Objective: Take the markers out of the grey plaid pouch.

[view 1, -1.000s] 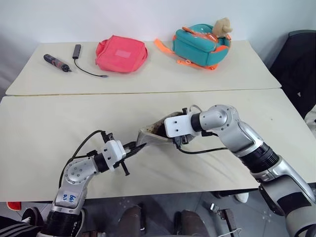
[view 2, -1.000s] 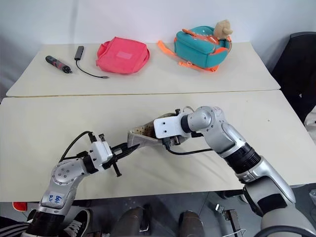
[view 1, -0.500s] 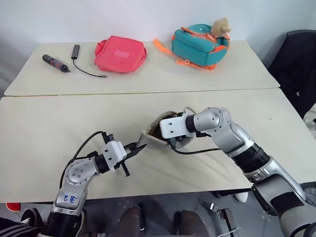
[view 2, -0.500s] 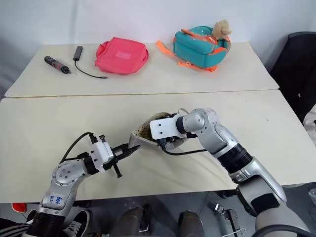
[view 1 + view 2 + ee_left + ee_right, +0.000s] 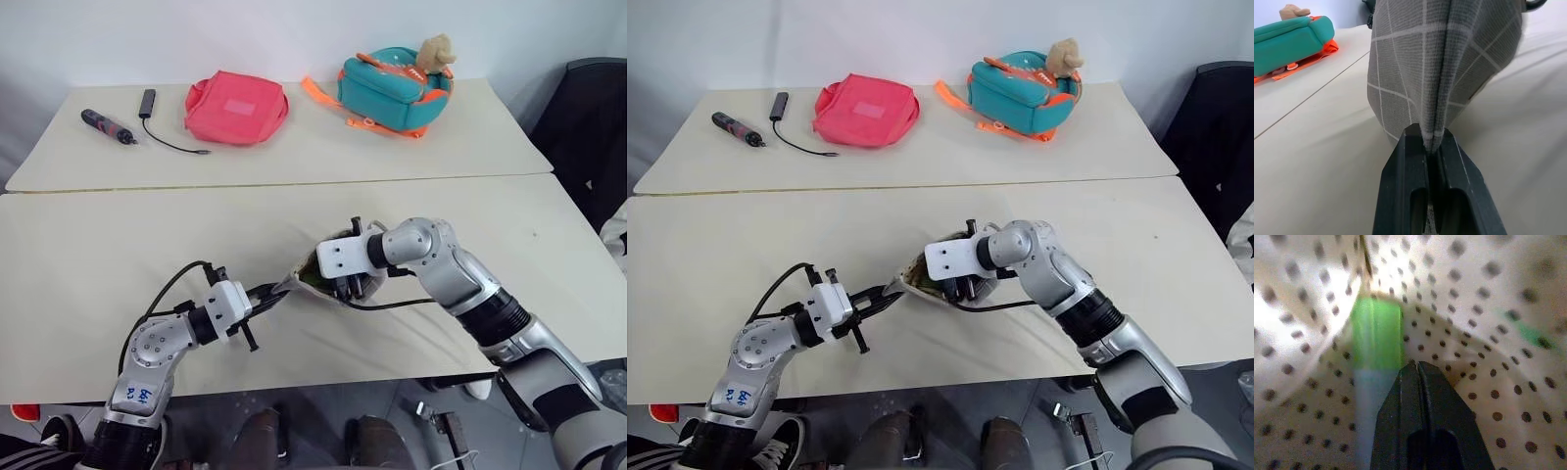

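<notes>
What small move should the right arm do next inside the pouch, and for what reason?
Probably open the right gripper and shift it onto the green marker. Its fingers are closed together on nothing inside the grey plaid pouch, with the marker lying just beside their tips. The left gripper pinches the pouch's edge, so the pouch should stay steady.
</notes>
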`<state>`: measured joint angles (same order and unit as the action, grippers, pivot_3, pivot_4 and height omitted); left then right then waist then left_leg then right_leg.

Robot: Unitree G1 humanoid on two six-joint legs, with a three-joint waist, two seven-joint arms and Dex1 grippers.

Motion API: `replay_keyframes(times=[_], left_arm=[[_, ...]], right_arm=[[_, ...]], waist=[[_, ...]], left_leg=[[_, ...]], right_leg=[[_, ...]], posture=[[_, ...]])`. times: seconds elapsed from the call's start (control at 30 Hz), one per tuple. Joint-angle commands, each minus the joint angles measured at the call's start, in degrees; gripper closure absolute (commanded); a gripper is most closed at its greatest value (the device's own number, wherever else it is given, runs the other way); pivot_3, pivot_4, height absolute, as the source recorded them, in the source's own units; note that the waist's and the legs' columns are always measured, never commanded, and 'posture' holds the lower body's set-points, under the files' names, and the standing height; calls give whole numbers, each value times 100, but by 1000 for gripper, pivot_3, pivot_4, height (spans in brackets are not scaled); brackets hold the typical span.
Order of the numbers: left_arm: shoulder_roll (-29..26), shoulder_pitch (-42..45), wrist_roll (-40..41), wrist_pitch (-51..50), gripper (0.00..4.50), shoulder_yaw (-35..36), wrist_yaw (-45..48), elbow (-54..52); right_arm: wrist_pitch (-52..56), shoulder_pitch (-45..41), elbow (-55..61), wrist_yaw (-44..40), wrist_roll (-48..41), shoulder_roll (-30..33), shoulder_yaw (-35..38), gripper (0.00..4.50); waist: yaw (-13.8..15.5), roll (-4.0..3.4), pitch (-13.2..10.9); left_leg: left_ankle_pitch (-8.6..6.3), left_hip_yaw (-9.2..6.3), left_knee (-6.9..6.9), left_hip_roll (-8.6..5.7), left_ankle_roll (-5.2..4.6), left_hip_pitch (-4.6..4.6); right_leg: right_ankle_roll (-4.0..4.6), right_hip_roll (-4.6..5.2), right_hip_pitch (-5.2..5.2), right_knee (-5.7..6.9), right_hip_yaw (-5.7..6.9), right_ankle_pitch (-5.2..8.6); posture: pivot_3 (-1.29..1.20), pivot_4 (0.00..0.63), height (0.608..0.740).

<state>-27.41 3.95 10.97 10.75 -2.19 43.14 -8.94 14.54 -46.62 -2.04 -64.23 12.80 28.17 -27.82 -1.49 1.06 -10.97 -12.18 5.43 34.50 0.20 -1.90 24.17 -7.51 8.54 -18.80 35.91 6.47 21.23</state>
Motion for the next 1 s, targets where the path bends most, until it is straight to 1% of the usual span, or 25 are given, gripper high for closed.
replay_keyframes(times=[0.03,0.17,0.23,0.37,0.43,0.53,0.63,0.67,0.7,0.8,0.9,1.0], left_arm=[[3,-13,50,125,4500,49,-47,-319],[13,-15,107,65,4500,135,-102,-265],[47,-14,238,-24,4500,186,-121,-232],[126,-10,633,-294,4500,214,15,-205],[146,-12,1033,-676,4500,172,228,-232],[217,13,1541,-1231,4500,252,328,-249],[248,39,1827,-1590,4500,318,397,-249],[238,42,1845,-1644,4500,318,421,-250],[242,45,1941,-1779,4500,332,454,-241],[245,61,2205,-2122,4500,366,584,-195],[234,88,2224,-2190,4500,388,692,-175],[245,81,2242,-2271,4500,404,783,-139]], right_arm=[[627,-24,745,-283,-734,-53,535,4467],[1412,-13,1362,-513,-1434,168,1065,4467],[1628,16,1481,-502,-1611,255,1168,4467],[1605,130,1547,-516,-1483,594,958,4467],[1739,34,1497,-529,-1424,613,755,4467],[1622,-122,1447,-633,-1198,674,367,3907],[1522,-301,1270,-525,-1040,585,199,2955],[1502,-357,1218,-532,-1003,580,152,2540],[1408,-439,1151,-599,-933,606,46,2233],[1297,-675,844,-633,-741,540,-171,2233],[1027,-828,500,-560,-405,535,-388,2233],[854,-838,289,-655,-123,584,-615,2233]], waist=[[-1,0,0],[10,-1,0],[12,-1,0],[2,-1,0],[2,-1,0],[-15,-1,-1],[-7,-1,-1],[-7,-1,-1],[-7,-1,-1],[-8,-1,-1],[-5,-1,-1],[-6,-1,-1]], left_leg=[[0,0,-1,0,-1,1],[-13,-3,-2,1,17,1],[-15,-4,-2,0,16,2],[-19,-3,-3,1,20,1],[-18,-2,-3,1,20,2],[-16,1,-3,2,17,1],[-5,-1,-2,3,0,1],[-4,-1,-1,3,0,1],[-4,0,-1,2,0,1],[-4,0,0,1,0,1],[-4,0,0,1,1,1],[-4,0,0,-1,1,1]], right_leg=[[0,1,0,-1,0,0],[0,4,0,-4,1,0],[0,6,0,-5,1,0],[0,6,1,-9,0,0],[0,6,0,-9,0,0],[0,4,-1,-8,-3,0],[0,3,-2,-6,-2,0],[0,3,-1,-6,-2,0],[0,3,-2,-7,-2,0],[0,3,0,-7,-2,0],[0,1,-1,-6,-2,0],[0,1,0,-7,-1,0]], posture=[[0,150,740],[0,150,740],[0,150,740],[0,150,740],[0,150,740],[0,150,740],[0,150,740],[0,150,740],[0,150,740],[0,150,740],[0,150,740],[0,150,740]])
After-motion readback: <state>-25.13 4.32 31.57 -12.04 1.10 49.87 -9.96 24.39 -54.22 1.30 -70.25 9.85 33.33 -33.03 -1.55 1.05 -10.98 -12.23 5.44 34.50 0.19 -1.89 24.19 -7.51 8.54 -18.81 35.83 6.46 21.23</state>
